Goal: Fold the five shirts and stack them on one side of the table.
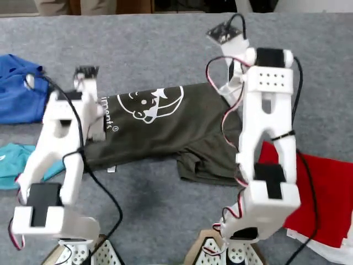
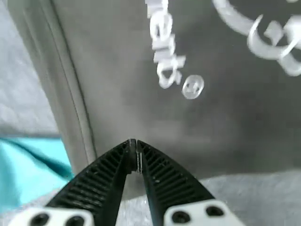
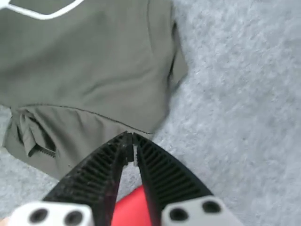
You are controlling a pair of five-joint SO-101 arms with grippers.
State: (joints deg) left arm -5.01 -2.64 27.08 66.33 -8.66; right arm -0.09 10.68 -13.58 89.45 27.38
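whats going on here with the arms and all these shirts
Two robot arms hang over a dark olive shirt spread across the middle of the grey table. The left arm has its jaws shut at the shirt's hem, and the right arm has its jaws shut by the bunched sleeve end. A blue shirt and a teal shirt lie crumpled at one side. A red shirt lies on something white at the other.

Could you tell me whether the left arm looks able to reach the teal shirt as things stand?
Probably yes: the teal shirt lies uncovered just beside the left gripper, next to the olive shirt and its hem, with nothing lying across it.
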